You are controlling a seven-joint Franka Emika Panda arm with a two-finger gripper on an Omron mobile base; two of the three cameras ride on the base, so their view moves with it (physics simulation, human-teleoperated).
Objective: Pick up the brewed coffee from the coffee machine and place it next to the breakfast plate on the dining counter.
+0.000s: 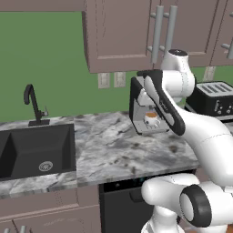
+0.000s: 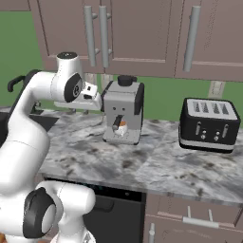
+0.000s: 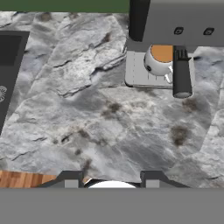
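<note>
**Mug sits in the coffee machine, pincer above the tabletop**

The brewed coffee (image 3: 160, 59) stands on the drip tray of the coffee machine (image 2: 123, 114), upper right of the hand view, its brown surface showing and a black side handle of the machine crossing just in front of it. In the left base view the white mug (image 1: 152, 120) appears right of centre, tucked under the machine's body and partly behind the arm. In the right base view it shows as a small white and orange spot (image 2: 122, 127) in the machine's bay, near the middle of the frame.

The pincer (image 3: 112, 179) hangs over the marbled tabletop (image 3: 87, 109), well apart from the mug; its two dark tips stand spread at the bottom of the hand view with nothing between them, so it is released.

A black toaster (image 2: 209, 124) sits on the same tabletop at the right of the right base view. A black sink (image 1: 36, 150) with a black faucet (image 1: 34, 104) fills the left of the left base view.
</note>
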